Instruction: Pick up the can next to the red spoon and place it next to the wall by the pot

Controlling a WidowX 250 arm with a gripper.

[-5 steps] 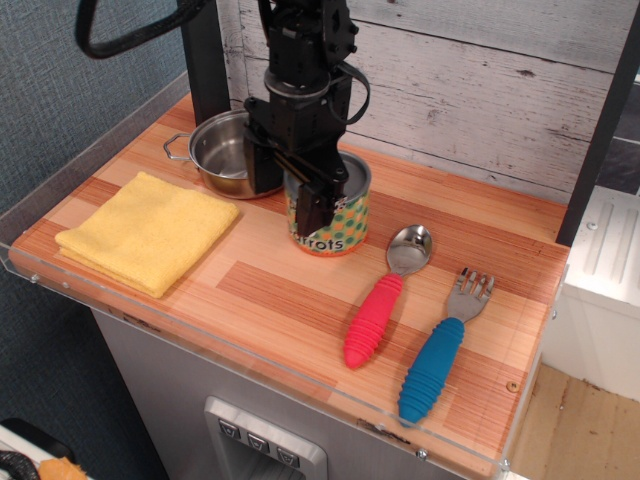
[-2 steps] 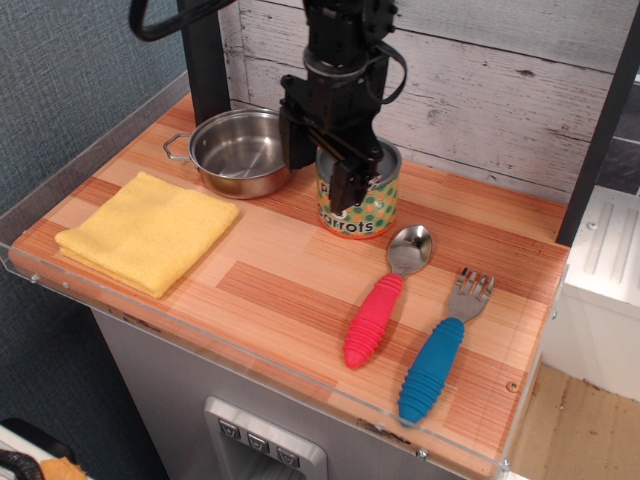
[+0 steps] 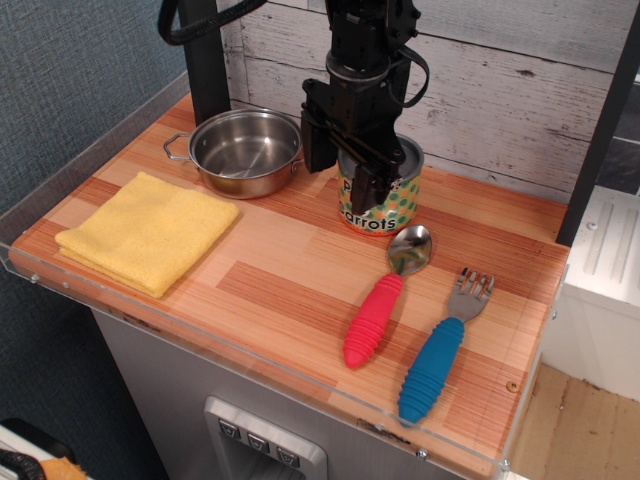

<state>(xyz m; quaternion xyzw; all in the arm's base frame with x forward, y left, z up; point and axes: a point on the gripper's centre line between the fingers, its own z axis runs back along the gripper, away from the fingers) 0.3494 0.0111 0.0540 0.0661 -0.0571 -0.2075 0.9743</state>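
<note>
The can (image 3: pixel 388 205) carries a yellow label dotted green and orange with dark lettering, under a grey lid. The red spoon (image 3: pixel 383 297) has a silver bowl and ribbed red handle; the fork (image 3: pixel 442 349) a ribbed blue one. The pot (image 3: pixel 244 151) is shiny steel. The cloth (image 3: pixel 148 230) is plain yellow. The wall (image 3: pixel 520 95) is whitewashed planks streaked grey, the tabletop (image 3: pixel 270 290) striped orange-brown wood, the gripper (image 3: pixel 345 165) black
</note>
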